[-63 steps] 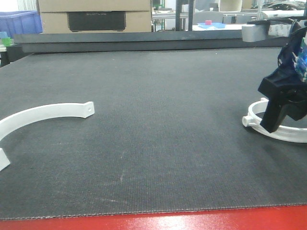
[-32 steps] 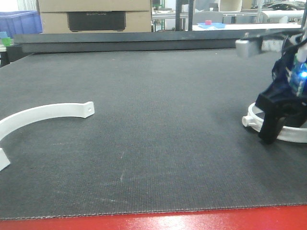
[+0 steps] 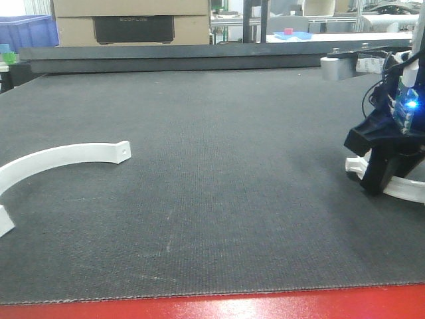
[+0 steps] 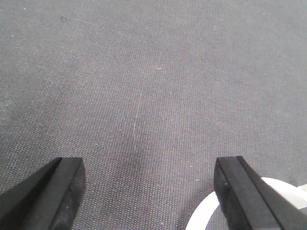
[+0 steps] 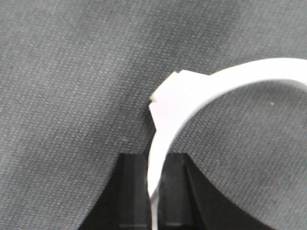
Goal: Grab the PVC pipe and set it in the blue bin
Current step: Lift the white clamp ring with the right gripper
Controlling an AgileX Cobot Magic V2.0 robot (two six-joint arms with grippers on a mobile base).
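**Thin plastic band, pinched across its wall**

Your right pincer [image 5: 154, 165] is closed almost fully on the pipe [image 5: 180, 98], a thin white curved band. It grips across the band's wall, with a squared lug [image 5: 168, 91] just ahead of the fingertips. You cannot tell whether the pipe has left the worktop [image 3: 232, 166]. Expect it to be light, stiff and smooth. It should put little strain on the arm, but it may pivot or slip between the pads, so a hold nearer the lug would likely steady it. Your left pincer [image 4: 151, 179] stands wide open and empty, with a second pipe [image 4: 204, 215] just beside one finger. The bin [image 3: 26, 30] sits far to the right pincer's left, past the worktop.
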